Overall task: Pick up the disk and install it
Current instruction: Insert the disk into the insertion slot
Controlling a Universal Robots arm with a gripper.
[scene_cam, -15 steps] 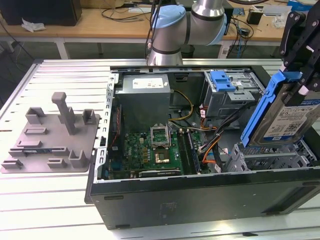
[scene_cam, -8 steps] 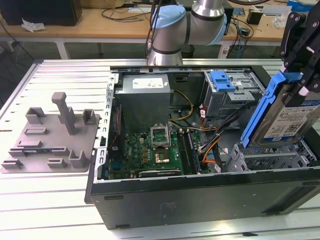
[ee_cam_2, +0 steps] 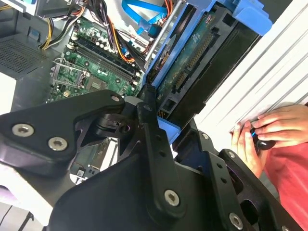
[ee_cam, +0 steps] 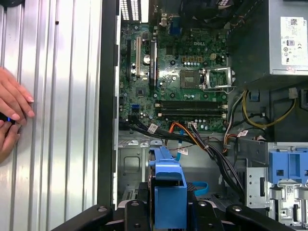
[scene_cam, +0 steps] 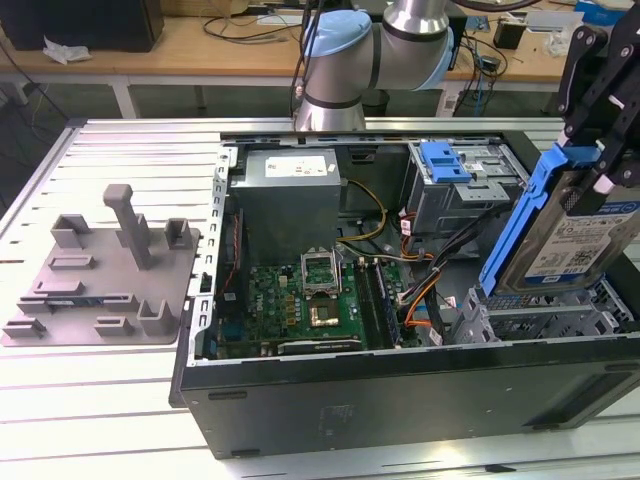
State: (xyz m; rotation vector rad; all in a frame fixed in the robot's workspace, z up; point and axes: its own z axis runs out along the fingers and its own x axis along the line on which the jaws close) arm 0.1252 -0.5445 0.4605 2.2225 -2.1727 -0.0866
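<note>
Silver arm (scene_cam: 418, 18), pale-blue joint caps (scene_cam: 335, 45) — black claw (scene_cam: 604, 150), silver screws (ee_cam_2: 57, 143)

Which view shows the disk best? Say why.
The exterior view: the disk, tilted in the gripper above the case, shows its label and blue frame. The second wrist view shows its circuit-board side; the first wrist view, one frame end.

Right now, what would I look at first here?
The robot's hand holds the disk, tilted, over the open computer case at the exterior view's right. Inside the case lies a green board. A grey plate with posts sits on the table at the exterior view's left.
</note>
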